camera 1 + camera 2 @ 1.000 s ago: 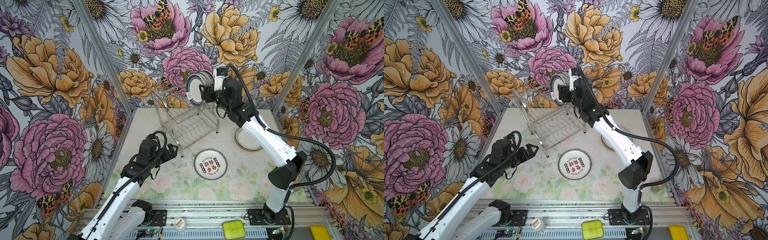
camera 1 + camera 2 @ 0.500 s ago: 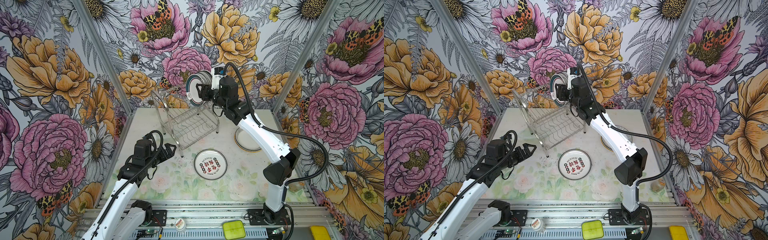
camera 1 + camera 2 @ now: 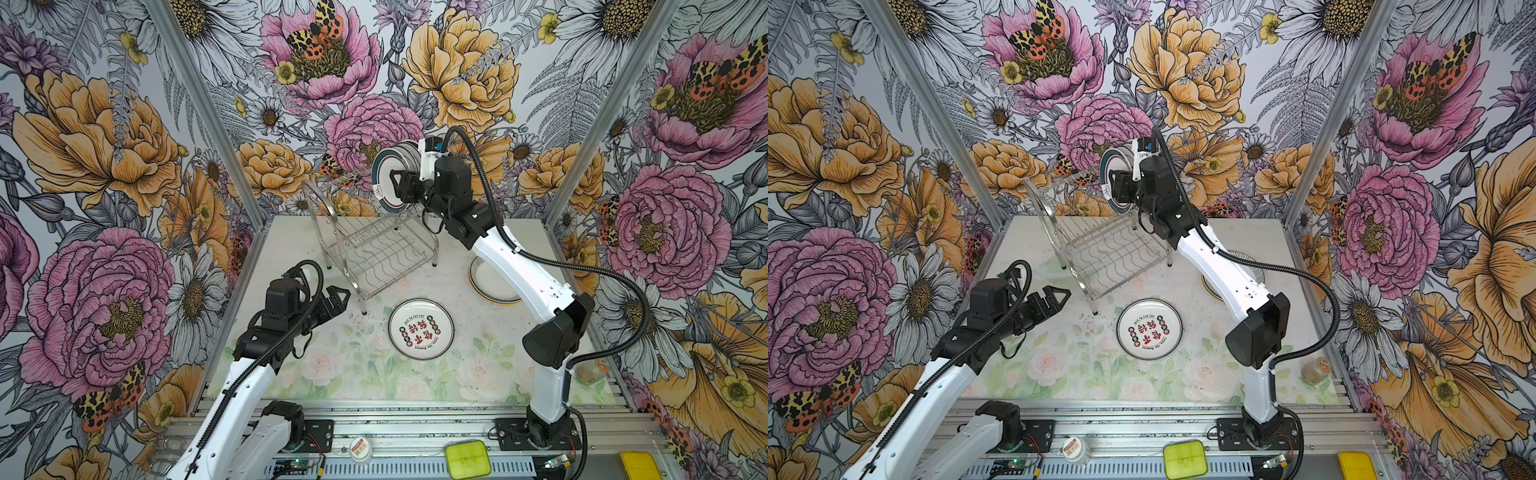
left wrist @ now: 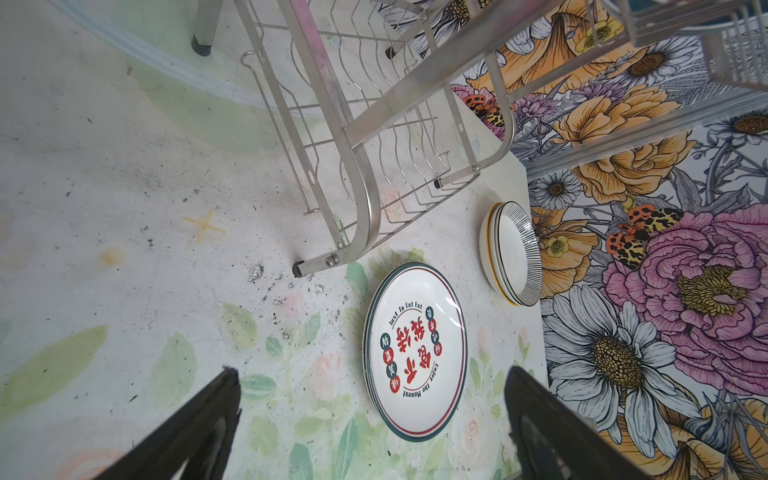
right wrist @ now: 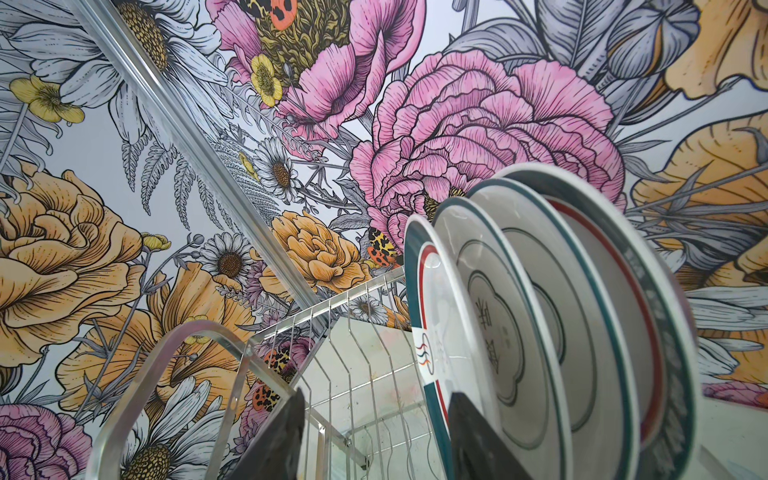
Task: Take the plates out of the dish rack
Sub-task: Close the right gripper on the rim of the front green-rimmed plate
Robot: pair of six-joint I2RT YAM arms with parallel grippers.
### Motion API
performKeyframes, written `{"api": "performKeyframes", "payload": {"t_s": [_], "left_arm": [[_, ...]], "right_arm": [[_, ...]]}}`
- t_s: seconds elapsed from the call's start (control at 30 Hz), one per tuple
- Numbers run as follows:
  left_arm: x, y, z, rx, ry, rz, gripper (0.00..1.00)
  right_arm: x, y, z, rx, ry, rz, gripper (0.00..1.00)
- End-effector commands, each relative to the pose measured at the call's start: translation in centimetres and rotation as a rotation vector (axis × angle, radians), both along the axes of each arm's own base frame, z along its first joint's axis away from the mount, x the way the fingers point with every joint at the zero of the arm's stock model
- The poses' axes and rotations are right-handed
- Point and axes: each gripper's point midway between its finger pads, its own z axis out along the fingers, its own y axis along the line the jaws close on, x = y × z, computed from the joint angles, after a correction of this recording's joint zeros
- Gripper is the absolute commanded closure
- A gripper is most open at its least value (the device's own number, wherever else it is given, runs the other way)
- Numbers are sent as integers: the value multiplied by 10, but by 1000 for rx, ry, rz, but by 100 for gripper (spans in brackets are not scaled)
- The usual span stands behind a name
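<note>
The steel dish rack (image 3: 374, 245) (image 3: 1100, 249) stands at the back of the table. Several plates (image 3: 395, 174) (image 5: 519, 311) stand upright at the right end of its upper tier. My right gripper (image 3: 397, 189) (image 3: 1116, 185) (image 5: 378, 397) is open at that end. Its jaws straddle the rim of the front teal-banded plate (image 5: 432, 332); one finger is behind the rim, the other well clear of it. My left gripper (image 3: 338, 296) (image 3: 1057, 296) (image 4: 372, 374) hovers open and empty left of the rack's front leg. A red-character plate (image 3: 421, 329) (image 4: 415, 353) lies flat on the table.
A stack of striped-rim plates (image 3: 490, 282) (image 4: 513, 253) lies right of the rack, partly under the right arm. A clear glass dish (image 3: 1050, 266) lies left of the rack. A jar (image 3: 590, 372) stands front right; a yellow-green box (image 3: 467, 459) sits on the front rail.
The right gripper has pushed further onto the front plate in the rack and its jaws have narrowed. The left arm has drawn back a little to the left.
</note>
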Motion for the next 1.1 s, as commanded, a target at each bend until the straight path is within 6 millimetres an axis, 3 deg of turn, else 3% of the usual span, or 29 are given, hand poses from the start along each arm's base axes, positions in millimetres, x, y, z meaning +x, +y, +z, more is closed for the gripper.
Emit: {"api": "performKeyframes", "payload": {"t_s": [0.0,0.13,0.6,1.07], "left_arm": [[1,-2,-4,5,-8,-27,1],[3,-2,-7,0,-1,-26,1],[4,-3,-6,-8,-5,-29,1],[5,-2,-8,-4,-3,-26,1]], "right_arm": [[-10,-6,30,8,-74,6,44],[-13,-16,35,-9,-89,-18,43],[0,-22,20,-28,-65,-48,44],[11,-17,2,-31,-32,-33,49]]}}
